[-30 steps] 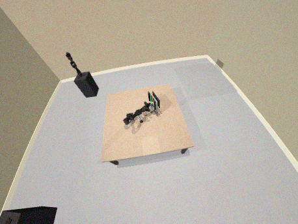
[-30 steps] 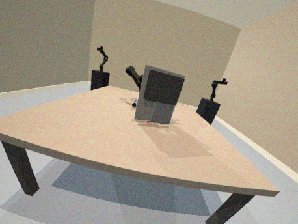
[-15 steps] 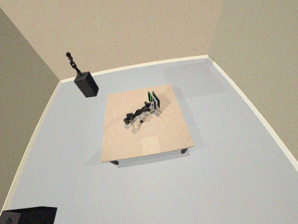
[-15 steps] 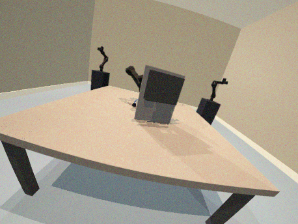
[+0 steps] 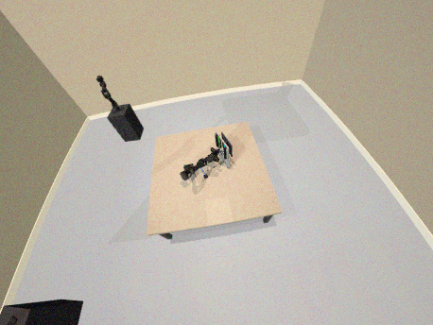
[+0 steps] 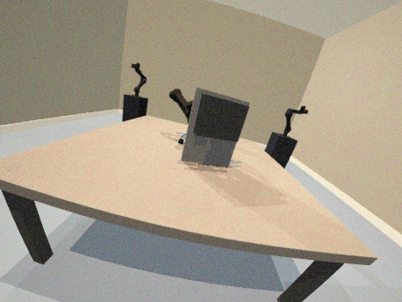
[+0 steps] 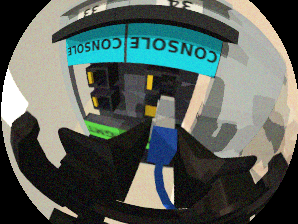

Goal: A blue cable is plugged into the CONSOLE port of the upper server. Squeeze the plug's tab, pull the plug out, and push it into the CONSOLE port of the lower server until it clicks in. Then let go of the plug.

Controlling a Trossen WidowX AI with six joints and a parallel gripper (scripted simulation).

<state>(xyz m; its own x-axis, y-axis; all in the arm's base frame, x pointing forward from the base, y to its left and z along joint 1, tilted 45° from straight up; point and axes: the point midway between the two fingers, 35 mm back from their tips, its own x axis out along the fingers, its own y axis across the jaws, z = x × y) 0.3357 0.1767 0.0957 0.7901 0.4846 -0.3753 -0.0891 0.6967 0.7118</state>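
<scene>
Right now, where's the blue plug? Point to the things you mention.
In the wrist view, the blue plug [image 7: 164, 143] is low, right of middle, between the hand's [image 7: 152, 145] fingers, below the right CONSOLE label [image 7: 172, 50].

high oblique top, low distant exterior, near wrist facing ports, first two sharing table [image 5: 213, 198] [image 6: 132, 176]
</scene>
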